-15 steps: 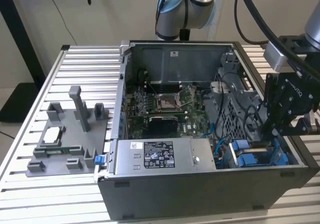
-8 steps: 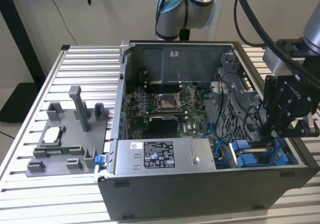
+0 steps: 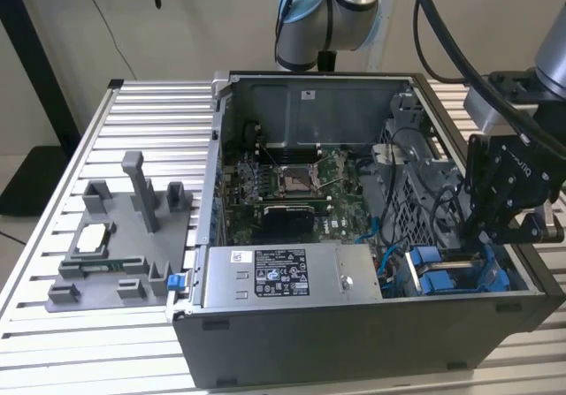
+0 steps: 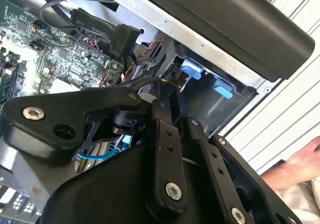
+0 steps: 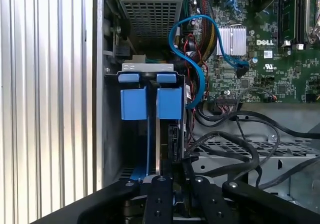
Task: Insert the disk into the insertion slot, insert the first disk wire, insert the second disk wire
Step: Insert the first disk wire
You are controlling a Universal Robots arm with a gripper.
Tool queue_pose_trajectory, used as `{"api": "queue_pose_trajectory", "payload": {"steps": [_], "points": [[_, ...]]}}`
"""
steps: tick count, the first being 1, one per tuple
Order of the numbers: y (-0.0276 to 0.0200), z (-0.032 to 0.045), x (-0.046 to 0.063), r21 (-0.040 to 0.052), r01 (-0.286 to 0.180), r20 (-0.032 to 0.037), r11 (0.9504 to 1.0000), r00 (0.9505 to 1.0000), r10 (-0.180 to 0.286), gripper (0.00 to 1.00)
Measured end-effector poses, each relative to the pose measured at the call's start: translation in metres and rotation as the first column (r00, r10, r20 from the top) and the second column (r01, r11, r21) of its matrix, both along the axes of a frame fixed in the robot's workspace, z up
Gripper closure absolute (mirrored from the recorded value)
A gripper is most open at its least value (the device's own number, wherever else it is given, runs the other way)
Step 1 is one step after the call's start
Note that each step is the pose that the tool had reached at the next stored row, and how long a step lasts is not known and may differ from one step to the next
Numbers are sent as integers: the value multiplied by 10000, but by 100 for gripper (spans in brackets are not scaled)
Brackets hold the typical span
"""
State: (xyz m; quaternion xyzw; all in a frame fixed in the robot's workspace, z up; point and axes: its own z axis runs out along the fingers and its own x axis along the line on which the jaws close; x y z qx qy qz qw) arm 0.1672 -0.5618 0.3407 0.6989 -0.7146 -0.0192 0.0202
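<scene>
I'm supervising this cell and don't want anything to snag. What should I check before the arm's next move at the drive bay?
1. Claw over the drive-bay corner of the case: ok, seen in the exterior view.
2. Disk's blue carrier within the insertion slot: ok, seen in the first wrist view.
3. Disk fully seated: cannot tell.
4. Blue cable clear of the slot: not ok, it loops right beside the carrier.
5. Black cables clear of the claw: cannot tell, they run close by.
6. Person's hand away from the case: ok, it lies beyond a stretch of table in the second wrist view.
</scene>
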Motion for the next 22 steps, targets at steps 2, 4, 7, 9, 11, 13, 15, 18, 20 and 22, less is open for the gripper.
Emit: {"api": "queue_pose_trajectory", "payload": {"steps": [2, 4, 7, 9, 11, 13, 15, 18, 20, 22], "points": [[1, -4, 0, 1, 1, 0, 10000, 10000, -1, 100], [2, -8, 0, 2, 1, 0, 10000, 10000, -1, 100], [4, -12, 0, 3, 1, 0, 10000, 10000, -1, 100], [5, -13, 0, 6, 1, 0, 10000, 10000, -1, 100], [7, -13, 0, 6, 0, 0, 10000, 10000, 0, 100], [9, -13, 0, 6, 1, 0, 10000, 10000, -1, 100], [11, -16, 0, 12, 0, 0, 10000, 10000, 0, 100], [16, -13, 0, 6, 0, 0, 10000, 10000, 0, 100], [17, -20, 0, 6, 0, 0, 10000, 10000, 0, 100], [17, -49, 0, 4, 0, 1, 10000, 10000, 0, 100]]}}
